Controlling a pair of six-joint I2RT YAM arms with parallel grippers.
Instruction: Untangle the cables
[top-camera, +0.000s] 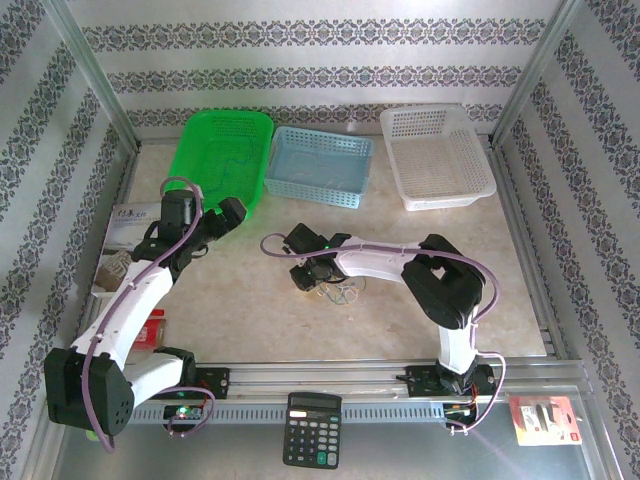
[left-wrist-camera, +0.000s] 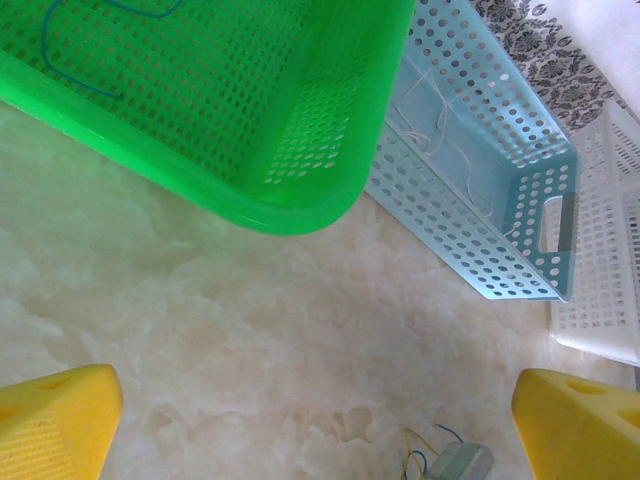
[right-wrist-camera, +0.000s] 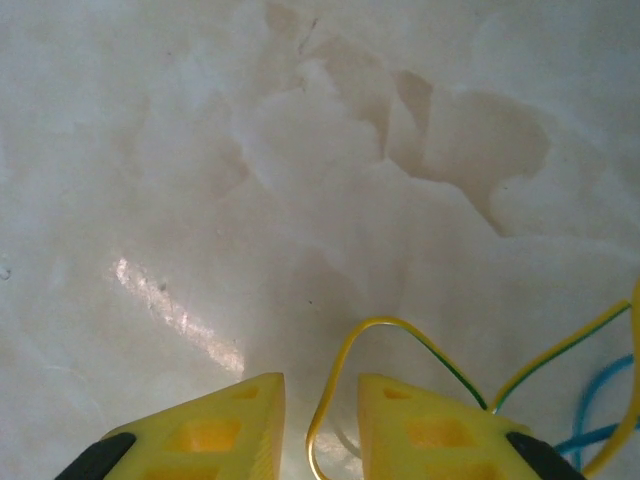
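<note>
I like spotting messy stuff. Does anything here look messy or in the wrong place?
Yes: the cables lie in a tangled heap on the table beside the right gripper, loops crossing each other. One yellow-green wire runs between its fingers.

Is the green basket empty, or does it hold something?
Not empty. A thin blue wire lies on the floor of the green basket, as seen from the left wrist camera.
</note>
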